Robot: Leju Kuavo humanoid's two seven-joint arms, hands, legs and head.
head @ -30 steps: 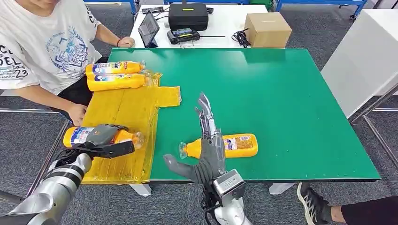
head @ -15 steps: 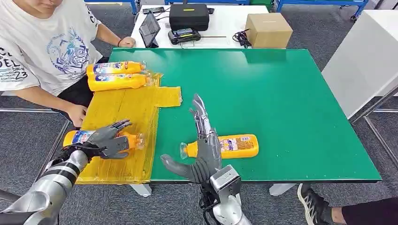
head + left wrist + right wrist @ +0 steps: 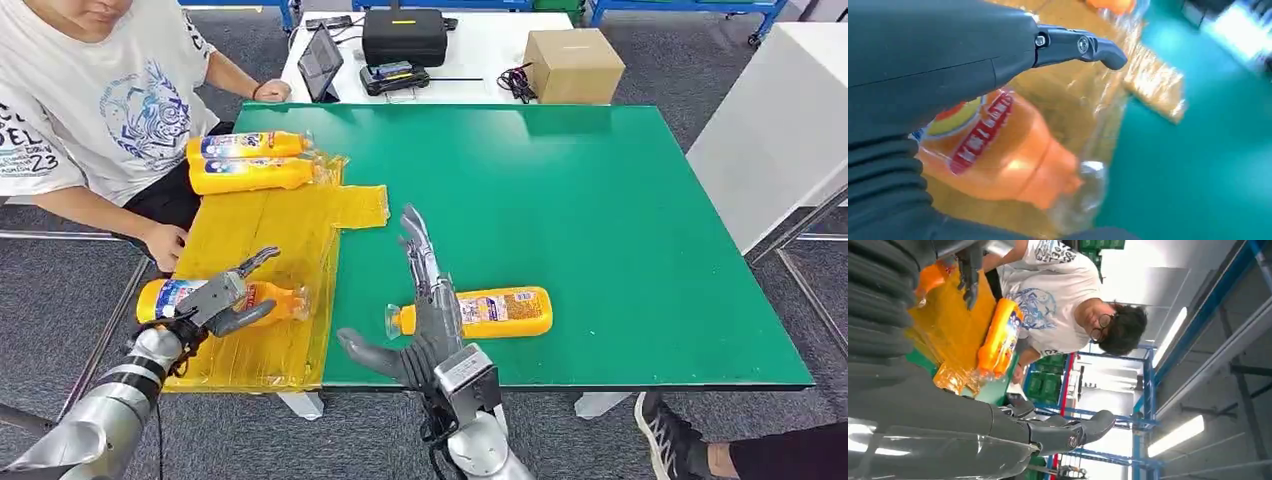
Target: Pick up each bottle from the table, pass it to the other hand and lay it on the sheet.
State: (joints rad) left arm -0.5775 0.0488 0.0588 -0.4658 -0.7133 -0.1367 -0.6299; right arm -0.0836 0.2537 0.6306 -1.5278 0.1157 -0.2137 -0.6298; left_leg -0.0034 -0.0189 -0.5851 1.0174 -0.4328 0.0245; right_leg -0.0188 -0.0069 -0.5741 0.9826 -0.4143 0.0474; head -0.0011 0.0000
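Counting four orange bottles in the head view: two [image 3: 247,146] [image 3: 252,174] lay side by side at the far end of the yellow sheet [image 3: 270,235], one [image 3: 185,297] lay at its near end, and one [image 3: 480,311] lay on the green table [image 3: 620,220]. The left hand [image 3: 222,298] hovered over the near-end bottle, fingers spread, holding nothing. The right hand [image 3: 425,310] stood flat and open just beside the table bottle's neck. The left wrist view showed that near-end bottle's clear cap [image 3: 1088,170].

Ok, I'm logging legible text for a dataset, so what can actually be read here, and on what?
"23": on the sleeve of the person's white T-shirt.
Bottle labels: print too small to read.
Red label strip on the bottle in the left wrist view: blurred, unreadable.
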